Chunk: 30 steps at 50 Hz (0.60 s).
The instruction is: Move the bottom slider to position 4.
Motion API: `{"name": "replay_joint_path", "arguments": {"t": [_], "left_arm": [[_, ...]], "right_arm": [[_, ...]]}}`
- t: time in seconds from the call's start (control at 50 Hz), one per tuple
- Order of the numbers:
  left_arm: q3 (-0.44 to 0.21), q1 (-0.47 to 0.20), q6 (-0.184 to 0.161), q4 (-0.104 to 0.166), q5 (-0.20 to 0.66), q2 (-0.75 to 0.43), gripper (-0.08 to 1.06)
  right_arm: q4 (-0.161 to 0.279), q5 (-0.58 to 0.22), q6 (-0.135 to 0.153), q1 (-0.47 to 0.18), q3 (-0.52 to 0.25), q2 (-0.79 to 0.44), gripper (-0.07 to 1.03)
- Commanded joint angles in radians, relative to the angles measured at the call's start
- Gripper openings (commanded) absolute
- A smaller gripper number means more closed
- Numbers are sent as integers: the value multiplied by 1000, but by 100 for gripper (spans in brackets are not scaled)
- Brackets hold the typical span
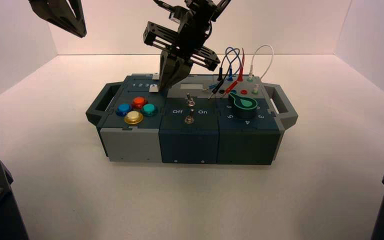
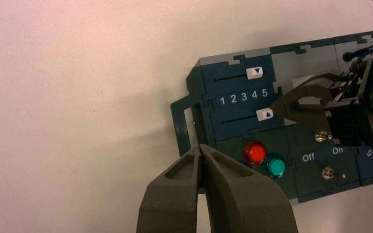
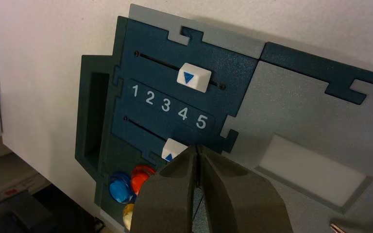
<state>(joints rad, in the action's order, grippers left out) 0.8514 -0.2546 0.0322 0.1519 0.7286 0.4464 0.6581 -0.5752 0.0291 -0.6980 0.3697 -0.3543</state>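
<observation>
The bottom slider (image 3: 173, 149) is a white knob with a blue triangle, on the track nearest the coloured buttons. In the left wrist view the knob (image 2: 264, 114) stands about level with numeral 5, just past numeral 4 (image 2: 254, 93). Numeral 4 (image 3: 183, 114) lies in the row 1-5 between the two tracks. My right gripper (image 3: 197, 147) is shut, with its tips touching the knob's side toward the 5 end; it also shows in the high view (image 1: 167, 87). My left gripper (image 2: 202, 147) is shut and empty, held high off the box's left end (image 1: 83, 33).
The top slider (image 3: 193, 77) stands about level with 4. Red (image 2: 255, 152), teal (image 2: 275, 166), blue (image 1: 124, 109) and yellow (image 1: 133, 117) buttons sit beside the sliders. Two toggle switches (image 1: 190, 101), the green-pointer dial (image 1: 243, 103) and looped wires (image 1: 235, 62) lie to the right.
</observation>
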Motion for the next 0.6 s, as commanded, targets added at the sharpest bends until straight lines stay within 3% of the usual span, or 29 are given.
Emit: {"name": "replay_joint_path", "arguments": {"t": [0.02, 0.6], "left_arm": [[-17, -3, 3, 0, -3, 9, -3], [-17, -3, 3, 0, 0, 9, -3]], "right_arm": [[5, 0, 0, -9, -17, 11, -2], [6, -2, 2, -15, -21, -3, -2]]}}
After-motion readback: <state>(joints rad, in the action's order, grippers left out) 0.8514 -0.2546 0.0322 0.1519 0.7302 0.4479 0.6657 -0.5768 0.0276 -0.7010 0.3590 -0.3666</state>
